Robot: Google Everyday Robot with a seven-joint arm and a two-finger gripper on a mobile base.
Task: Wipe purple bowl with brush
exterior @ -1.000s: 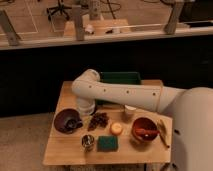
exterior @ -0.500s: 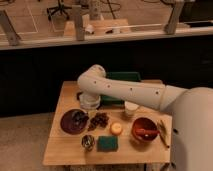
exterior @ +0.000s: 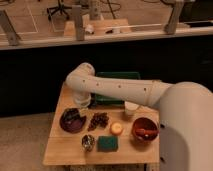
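Note:
The purple bowl [exterior: 71,121] sits at the left of the small wooden table [exterior: 65,152]. My arm reaches in from the right, bends at a white elbow and points down. My gripper [exterior: 82,104] hangs just above the bowl's far right rim. A small dark shape that looks like the brush [exterior: 75,114] lies at the bowl's far side, right under the gripper. I cannot tell whether the gripper holds it.
A dark clustered object [exterior: 98,120], a small orange item [exterior: 116,128], a green sponge [exterior: 107,143] and a metal cup [exterior: 88,142] lie mid-table. A red-orange bowl [exterior: 145,129] holds an orange-brown utensil. A white cup [exterior: 130,109] and a green tray [exterior: 120,76] stand behind.
The arm's end has moved a little at about the same height and still hangs over the bowl's far right rim. More of the bowl shows.

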